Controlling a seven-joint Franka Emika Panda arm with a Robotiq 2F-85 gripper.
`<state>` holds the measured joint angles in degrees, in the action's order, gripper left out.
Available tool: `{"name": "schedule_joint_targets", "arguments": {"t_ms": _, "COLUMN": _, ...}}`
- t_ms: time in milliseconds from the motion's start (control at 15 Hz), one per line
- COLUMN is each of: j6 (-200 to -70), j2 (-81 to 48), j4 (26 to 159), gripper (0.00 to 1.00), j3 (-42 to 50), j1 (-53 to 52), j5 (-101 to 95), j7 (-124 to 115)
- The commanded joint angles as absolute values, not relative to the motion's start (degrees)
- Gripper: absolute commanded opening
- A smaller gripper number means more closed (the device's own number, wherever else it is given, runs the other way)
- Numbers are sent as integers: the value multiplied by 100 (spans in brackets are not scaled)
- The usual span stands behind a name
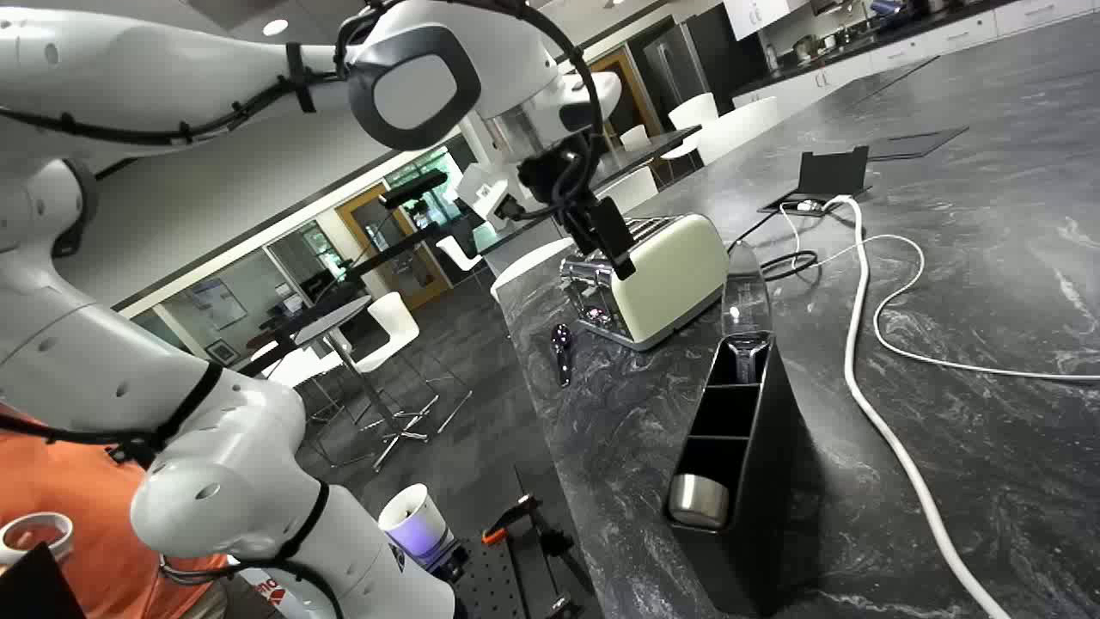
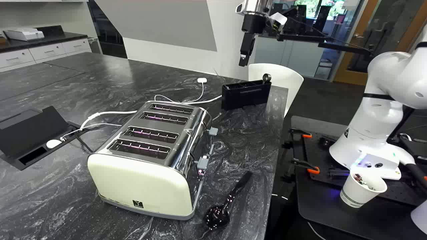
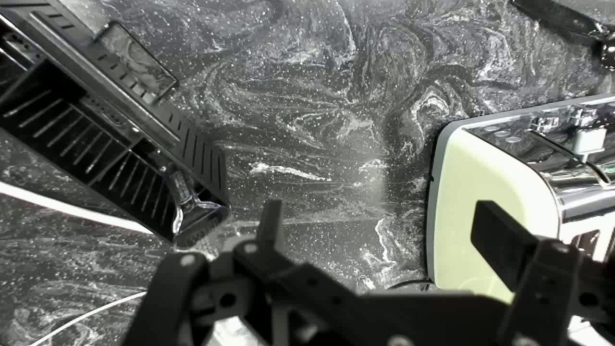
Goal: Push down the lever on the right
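- Gripper (image 3: 377, 218) nearest us, wrist view: jaws spread wide, nothing held, hanging over the dark counter (image 3: 307, 120), apart from the toaster (image 2: 146, 170).
- Toaster: cream sides, chrome front, four slots. Small dark badge (image 2: 137, 204) low on the side; pale mark, we can't read it.
- Levers (image 2: 202, 162): two, grey, on the chrome front. As we face that front, the right lever (image 2: 213, 131) is the one toward the black organizer (image 2: 247, 96); gripper well apart from it.
- Black utensil (image 2: 230, 199), round-headed, lying just beside the toaster front.
- Organizer upright near the counter edge; shiny metal piece (image 1: 700, 499) in one end compartment.
- White cup (image 2: 353, 191) by the arm base (image 2: 358, 143); print near its bottom too small for us.
- White item (image 1: 279, 599), in an exterior view: red lettering, partly hidden, we can't make it out.
- Farther back, in an exterior view, we see a white chair (image 2: 277, 75) past the counter edge, then white drawers (image 2: 15, 59) under a black worktop (image 2: 68, 36).
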<state>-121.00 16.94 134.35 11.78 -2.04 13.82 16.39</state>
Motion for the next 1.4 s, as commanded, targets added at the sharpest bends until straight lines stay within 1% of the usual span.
{"name": "schedule_joint_targets", "arguments": {"t_ms": 0, "j6": -12076, "j2": 1683, "j4": 13422, "gripper": 100, "j3": 1043, "j1": -57, "j5": 1426, "j7": 1673}}
{"name": "schedule_joint_targets", "arguments": {"t_ms": 133, "j6": -12120, "j2": 1643, "j4": 13400, "gripper": 100, "j3": 1003, "j1": -124, "j5": 1467, "j7": 1739}}
{"name": "schedule_joint_targets", "arguments": {"t_ms": 267, "j6": -12120, "j2": 1645, "j4": 13331, "gripper": 100, "j3": 746, "j1": -236, "j5": 1374, "j7": 1576}}
{"name": "schedule_joint_targets", "arguments": {"t_ms": 533, "j6": -12265, "j2": 1696, "j4": 13298, "gripper": 100, "j3": -155, "j1": -362, "j5": 823, "j7": 522}}
{"name": "schedule_joint_targets", "arguments": {"t_ms": 800, "j6": -12318, "j2": 1426, "j4": 13156, "gripper": 100, "j3": -795, "j1": -562, "j5": 454, "j7": -422}}
{"name": "schedule_joint_targets", "arguments": {"t_ms": 1000, "j6": -12539, "j2": 1139, "j4": 13116, "gripper": 100, "j3": -1074, "j1": -700, "j5": 363, "j7": -842}}
{"name": "schedule_joint_targets", "arguments": {"t_ms": 1333, "j6": -12858, "j2": 660, "j4": 12975, "gripper": 100, "j3": -1294, "j1": -978, "j5": 446, "j7": -1071}}
